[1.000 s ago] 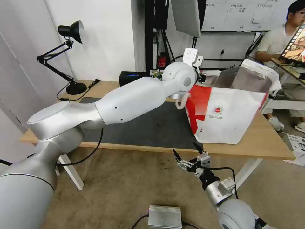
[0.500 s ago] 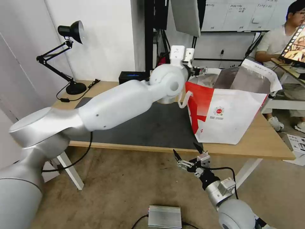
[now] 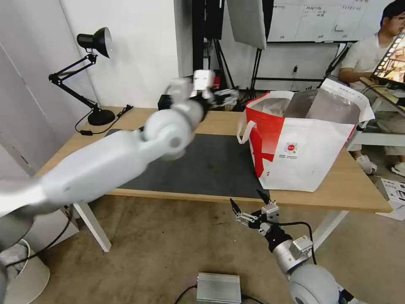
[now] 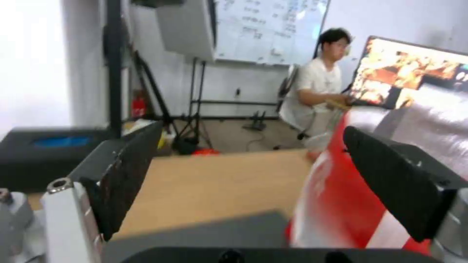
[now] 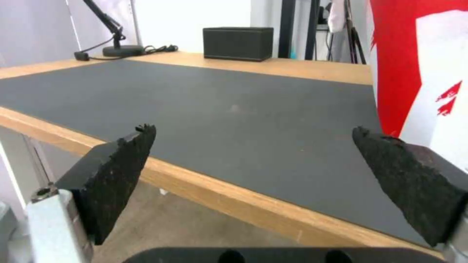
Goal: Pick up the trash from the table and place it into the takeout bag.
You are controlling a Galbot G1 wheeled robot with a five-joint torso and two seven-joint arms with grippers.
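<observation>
The takeout bag (image 3: 303, 143) stands open and upright on the right part of the table (image 3: 363, 194), its foil lining showing. My left gripper (image 3: 230, 96) hangs open and empty above the table's back edge, just left of the bag. In the left wrist view the left gripper (image 4: 253, 160) has a wide gap, with the bag's red wall (image 4: 336, 204) beside one finger. My right gripper (image 3: 249, 203) is open and empty below the table's front edge, and the right gripper (image 5: 253, 146) faces the dark mat (image 5: 195, 106). The trash bin is in view at the bottom left of the head view.
A black box (image 5: 238, 43) sits at the back of the table, and a black desk lamp (image 3: 95, 80) stands at the back left corner. A small metal unit (image 3: 218, 288) lies on the floor in front. A person sits behind the bag at the right.
My left arm has swung left and pulled back from the bag's near rim to the space over the table's back edge. The right arm has stayed still.
</observation>
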